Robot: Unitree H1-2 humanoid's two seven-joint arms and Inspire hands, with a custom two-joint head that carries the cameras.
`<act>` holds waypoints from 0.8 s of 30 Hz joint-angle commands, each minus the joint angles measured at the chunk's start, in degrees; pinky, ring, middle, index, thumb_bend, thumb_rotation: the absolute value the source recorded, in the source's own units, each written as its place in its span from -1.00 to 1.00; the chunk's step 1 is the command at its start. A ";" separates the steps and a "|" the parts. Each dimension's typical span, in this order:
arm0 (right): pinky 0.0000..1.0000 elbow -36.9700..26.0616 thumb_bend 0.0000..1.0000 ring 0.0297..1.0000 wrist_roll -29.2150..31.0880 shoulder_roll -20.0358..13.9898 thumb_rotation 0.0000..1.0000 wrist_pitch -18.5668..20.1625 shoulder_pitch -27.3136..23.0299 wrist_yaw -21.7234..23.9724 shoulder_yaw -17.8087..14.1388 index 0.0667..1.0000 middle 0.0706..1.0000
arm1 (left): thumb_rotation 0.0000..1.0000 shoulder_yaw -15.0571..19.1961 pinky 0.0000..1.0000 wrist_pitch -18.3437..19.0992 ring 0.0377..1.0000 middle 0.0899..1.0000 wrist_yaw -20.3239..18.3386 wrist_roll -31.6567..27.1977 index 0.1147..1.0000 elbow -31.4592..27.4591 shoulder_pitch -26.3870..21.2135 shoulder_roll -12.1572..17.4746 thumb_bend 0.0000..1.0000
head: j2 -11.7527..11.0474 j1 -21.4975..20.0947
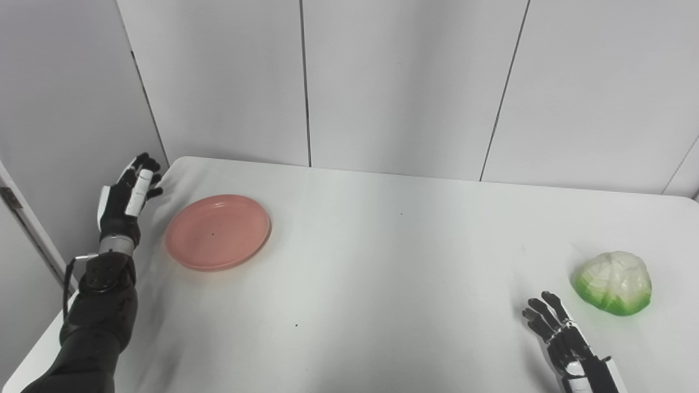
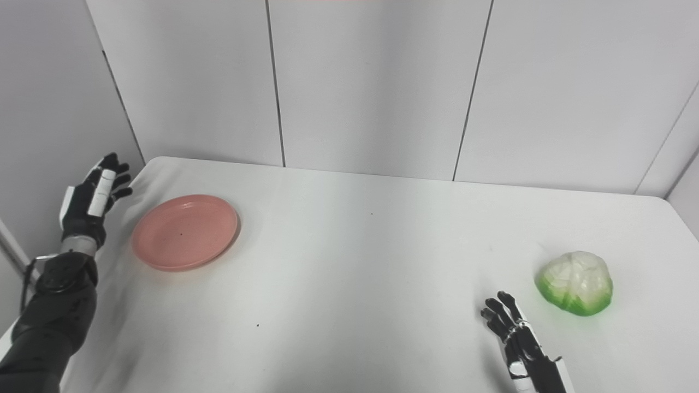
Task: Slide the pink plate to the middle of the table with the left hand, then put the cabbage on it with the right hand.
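You are looking down at a white desk (image 1: 382, 262) that is standing against pale wall panels (image 1: 409, 82). The pink plate (image 1: 217, 232) is lying flat on the far left part of the desk, well left of the middle, and it is carrying nothing but a tiny dark speck near its centre. Your left hand (image 1: 126, 199) is hovering just left of the plate, out by the desk's left edge, not touching the plate; its fingers (image 1: 143, 173) are pointing away from you, spread slightly apart and holding nothing. The cabbage (image 1: 614, 283), pale on top and bright green around its base, is sitting on the right side of the desk, nearer to you than the plate and well apart from it. Your right hand (image 2: 519, 338) is waiting low at the near right, just left of the cabbage and a little nearer, with a gap between them; its fingers (image 2: 499, 314) are stretching up and apart, gripping nothing. The right eye view is showing you more of the desk's far right corner and bare desk beyond the cabbage, while the left eye view is showing more of the grey wall (image 1: 60, 109) to the left of your left arm.
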 commanded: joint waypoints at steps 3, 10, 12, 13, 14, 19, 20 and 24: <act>0.83 2.97 0.81 0.74 -0.49 -1.86 0.86 1.69 3.21 -0.69 -1.37 0.84 0.78 | 0.67 0.47 0.61 -3.83 0.69 0.63 -3.37 -2.14 0.67 3.43 -4.79 2.37 1.00 | 0.23 -0.43; 0.80 0.88 0.80 0.71 -1.17 -1.89 0.86 2.86 4.62 -1.12 -1.38 0.84 0.77 | 0.68 2.97 0.82 -1.26 0.76 0.67 -7.41 -7.13 0.73 4.56 -5.54 0.33 0.94 | 1.08 -1.81; 0.81 0.39 0.79 0.71 -1.24 -1.94 0.87 3.08 4.93 -1.16 -1.36 0.85 0.77 | 0.69 3.32 0.73 0.77 0.73 0.67 -7.42 -8.10 0.72 3.81 -5.37 -0.21 0.88 | 1.21 -1.93; 0.80 0.25 0.79 0.71 -1.21 -1.95 0.85 3.14 5.03 -1.21 -1.34 0.84 0.77 | 0.68 3.43 0.70 1.69 0.72 0.67 -7.39 -8.46 0.69 3.16 -5.20 -0.46 0.85 | 1.21 -1.93; 0.80 0.07 0.79 0.71 -1.15 -1.95 0.85 3.23 5.17 -1.27 -1.31 0.84 0.77 | 0.68 3.40 0.68 2.35 0.72 0.67 -7.48 -8.66 0.69 2.75 -5.12 -0.68 0.84 | 1.40 -2.06; 0.79 -0.78 0.80 0.70 -1.31 -1.89 0.84 3.64 5.64 -1.60 -0.91 0.83 0.76 | 0.72 1.46 0.57 3.15 0.73 0.67 -8.96 -7.53 0.71 3.28 -5.34 -1.36 0.92 | 1.75 -2.80; 0.79 -0.87 0.79 0.70 -1.33 -1.90 0.84 3.66 5.68 -1.59 -0.81 0.83 0.76 | 0.76 0.96 0.55 2.50 0.75 0.69 -9.68 -7.30 0.74 4.12 -5.51 -1.38 0.91 | 1.81 -2.91; 0.78 -1.56 0.80 0.70 -1.66 -1.88 0.83 4.20 5.94 -1.73 -0.54 0.82 0.76 | 0.76 -0.55 0.53 1.49 0.73 0.66 -10.49 -6.51 0.73 6.96 -6.02 -1.90 0.97 | 2.11 -2.91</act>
